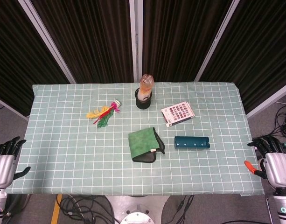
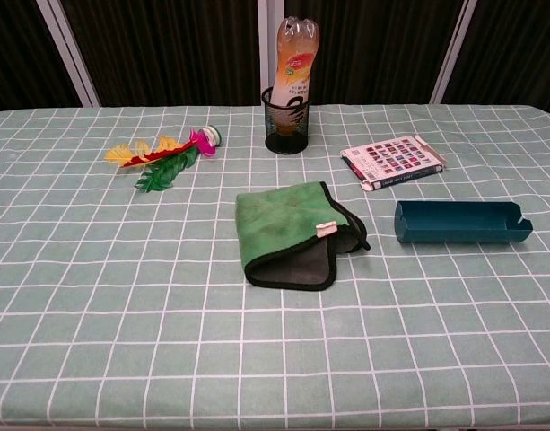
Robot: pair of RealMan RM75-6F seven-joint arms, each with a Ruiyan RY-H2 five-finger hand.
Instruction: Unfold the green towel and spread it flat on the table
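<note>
Dark curtains with pale metal uprights close off the back of the scene, and a table (image 1: 63, 140) covered with a green-and-white checked cloth fills the foreground. Near the middle of it the green towel (image 1: 143, 144) is seen folded over on itself, its dark-edged lower layer showing at the near side and a small white tag at its right edge. No unfolding has been done yet.

The left hand (image 1: 5, 161) is held off the table's left near corner, fingers apart and nothing in it. The right hand (image 1: 273, 163) is held off the right near corner, likewise parted and empty. Both are well apart from the towel. From the head view the right hand appears somewhat nearer, but a teal box (image 1: 191, 142) lies between it and the towel.

The fold line seems to run along the towel's left side, the loose edges lying to the right and near sides; a reach inward and forward is called for.

Further back are seen a bottle in a black mesh cup (image 1: 143, 99), a feather shuttlecock (image 1: 104, 114) and a small printed box (image 1: 177, 113).
</note>
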